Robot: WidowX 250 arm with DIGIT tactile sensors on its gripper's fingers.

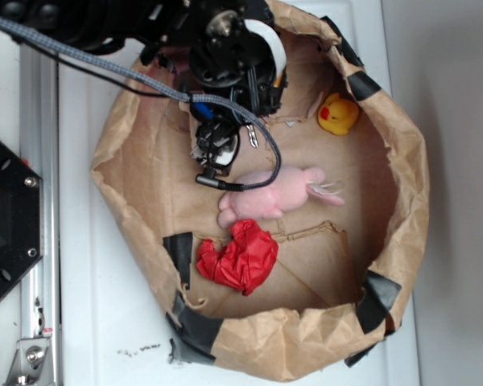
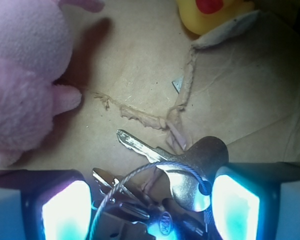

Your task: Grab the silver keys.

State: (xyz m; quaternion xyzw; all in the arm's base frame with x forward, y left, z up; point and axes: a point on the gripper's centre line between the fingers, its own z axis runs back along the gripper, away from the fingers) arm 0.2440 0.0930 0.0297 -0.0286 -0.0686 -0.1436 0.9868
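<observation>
The silver keys (image 2: pixel 190 170) lie in a bunch on the brown paper floor, joined by a wire ring, with one long key pointing up-left. My gripper (image 2: pixel 150 210) is open and straddles them. The right pad (image 2: pixel 236 205) is touching or nearly touching the big key's head, while the left pad (image 2: pixel 65 210) stands apart from the bunch. In the exterior view the gripper (image 1: pixel 217 157) hangs low at the bag's upper left, and bits of the keys (image 1: pixel 203 149) glint under it.
A pink plush toy (image 1: pixel 274 193) (image 2: pixel 25 85) lies just beside the keys. A yellow rubber duck (image 1: pixel 338 114) (image 2: pixel 210 12) sits at the far side. A red crumpled object (image 1: pixel 241 257) lies near the front. The crumpled paper bag wall (image 1: pixel 402 185) rings everything.
</observation>
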